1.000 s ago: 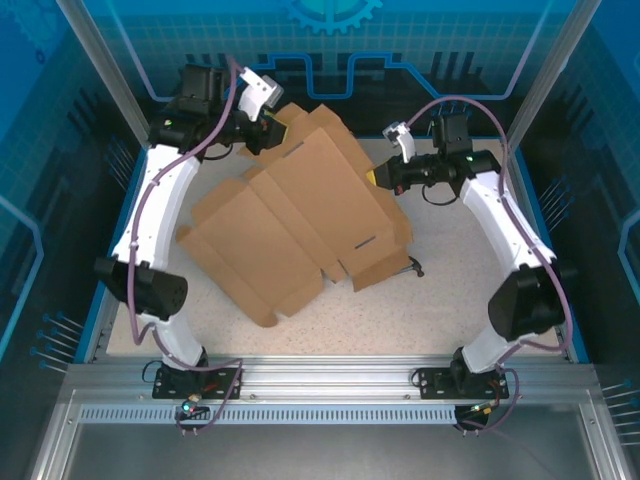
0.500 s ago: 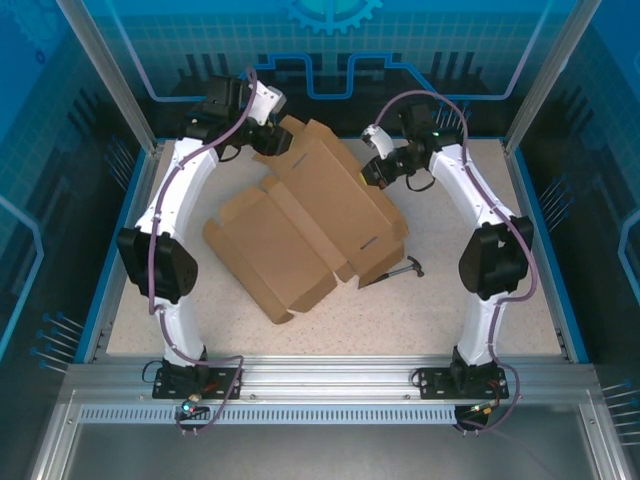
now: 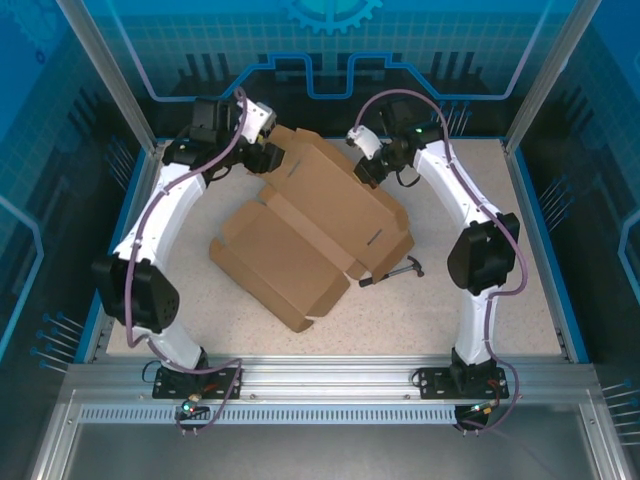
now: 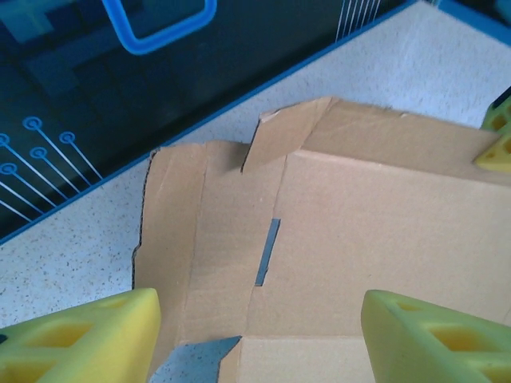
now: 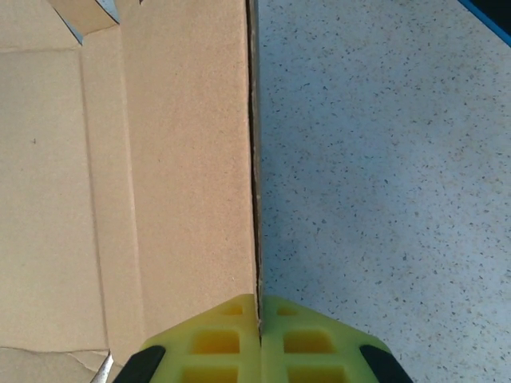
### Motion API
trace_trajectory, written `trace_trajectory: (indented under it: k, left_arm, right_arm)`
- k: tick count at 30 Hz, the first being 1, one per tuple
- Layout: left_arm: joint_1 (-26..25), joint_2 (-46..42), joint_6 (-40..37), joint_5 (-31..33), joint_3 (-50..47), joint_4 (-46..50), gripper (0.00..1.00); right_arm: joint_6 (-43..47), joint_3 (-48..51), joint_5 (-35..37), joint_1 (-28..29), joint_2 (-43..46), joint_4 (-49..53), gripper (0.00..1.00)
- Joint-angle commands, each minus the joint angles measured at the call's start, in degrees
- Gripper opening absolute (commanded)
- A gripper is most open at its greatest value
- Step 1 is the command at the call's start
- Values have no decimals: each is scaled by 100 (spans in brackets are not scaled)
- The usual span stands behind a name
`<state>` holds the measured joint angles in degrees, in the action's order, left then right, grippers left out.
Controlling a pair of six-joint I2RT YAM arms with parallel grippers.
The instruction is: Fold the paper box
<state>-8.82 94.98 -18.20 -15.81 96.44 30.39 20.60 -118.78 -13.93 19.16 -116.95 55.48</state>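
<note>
Mid-table, skewed diagonally: paper box (image 3: 310,225), still mostly an open die-cut sheet, long panels creased, a few flaps part-raised. Not a closed box yet; I'd call the fold early-to-mid.

What changed over the last second:
- The box was held up off the table (image 3: 480,300) and spread further toward the left side. It now sits lower and looks settled on the surface.
- Left gripper (image 3: 275,160) was clamped on the far-left flap and has let go. On the left wrist cam its yellow fingers (image 4: 80,335) stand wide apart, cardboard below them, nothing pinched. That view also shows a slot (image 4: 267,251) cut in the panel and a small tab (image 4: 279,136) standing up at the far corner.
- Right gripper (image 3: 368,175) has swung in along the far-right edge and stays closed. On the right wrist cam the cardboard edge runs straight into the seam between its fingers (image 5: 200,343), so I read it as pinching that wall.

Hammer (image 3: 398,270) lies just beside the near-right corner of the box, its handle end clear of the cardboard.

Meaning: the right side is the anchor now and the left is free to regrip. Likely next job is the far-left flap or tab. Risk: the box pivots around the single pinch if the left pushes sideways.
</note>
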Motion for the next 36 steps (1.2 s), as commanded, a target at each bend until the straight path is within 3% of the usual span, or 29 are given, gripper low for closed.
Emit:
trace_trajectory:
  k: [1,6,9,15,23,29,36]
  left_arm:
    - [21,-456,1005,158,-574,-668,69]
    - [116,-1096,2068,767,-2038,-1579,77]
    - [508,-1253,2278,654,-2685,-2168,85]
    - [818,-841,1297,-295,-2866,-2683,89]
    - [829,288,30,-1504,-1838,-2060,91]
    - [829,841,-450,-2509,-1080,-1564,74]
    - [862,1362,-468,-3108,-162,-599,37]
  right_arm:
    - [-246,-415,149,62,-165,180,0]
    - [-363,-275,-241,-76,-166,294,0]
    - [-232,43,-501,-160,0,123,0]
    - [100,314,-936,-281,265,103,0]
    - [513,734,-1282,-348,672,-67,0]
    - [679,938,-1413,-351,910,-248,0]
    - [460,1169,-1112,-291,1124,-684,0]
